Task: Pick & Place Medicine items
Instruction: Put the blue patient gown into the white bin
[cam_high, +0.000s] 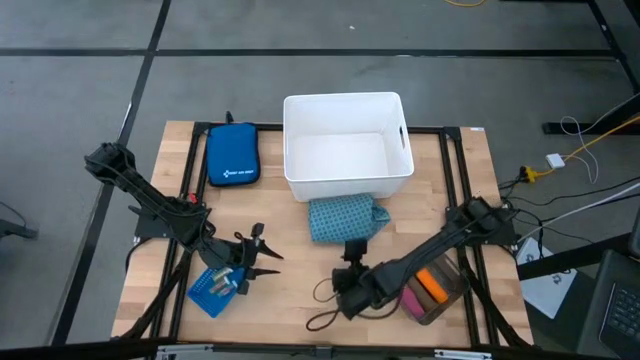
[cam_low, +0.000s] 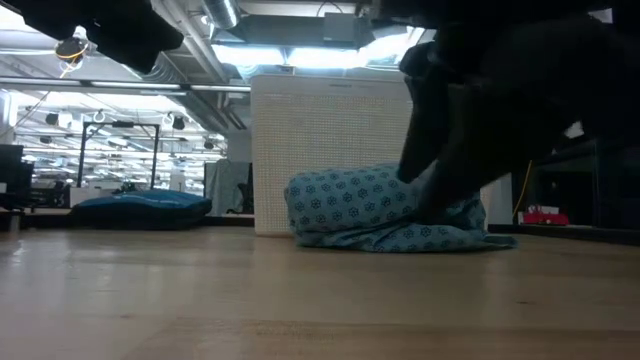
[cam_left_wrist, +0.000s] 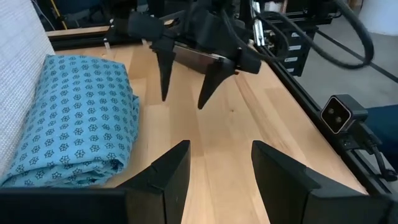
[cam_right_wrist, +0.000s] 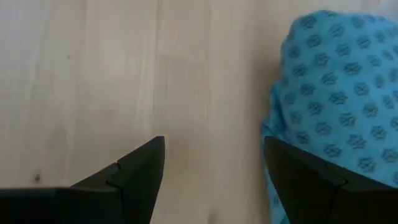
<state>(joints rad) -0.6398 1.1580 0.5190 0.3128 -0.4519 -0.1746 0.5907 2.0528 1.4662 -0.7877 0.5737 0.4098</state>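
Observation:
The teal patterned soft pack (cam_high: 345, 218) lies flat on the table just in front of the white bin (cam_high: 300, 150); the low view shows it too (cam_low: 370, 210). My right gripper (cam_high: 354, 246) hangs open at the pack's near edge, fingers pointing down; its wrist view (cam_right_wrist: 214, 149) has one finger beside the pack's edge (cam_right_wrist: 323, 106). My left gripper (cam_high: 266, 250) is open over bare wood (cam_left_wrist: 221, 152), to the pack's left, facing the right gripper (cam_left_wrist: 185, 99). A pink tube (cam_high: 413, 297) and an orange tube (cam_high: 432, 285) lie in the grey tray (cam_high: 425, 318). Small silver bits (cam_high: 226, 282) lie on the light-blue tray (cam_high: 203, 298).
The dark blue zipped pouch (cam_high: 232, 153) lies at the far left of the table, next to the bin. A black frame rail (cam_high: 452, 170) runs along the table's sides. Cables (cam_high: 325, 305) lie by the right arm. Bare wood shows between the two grippers.

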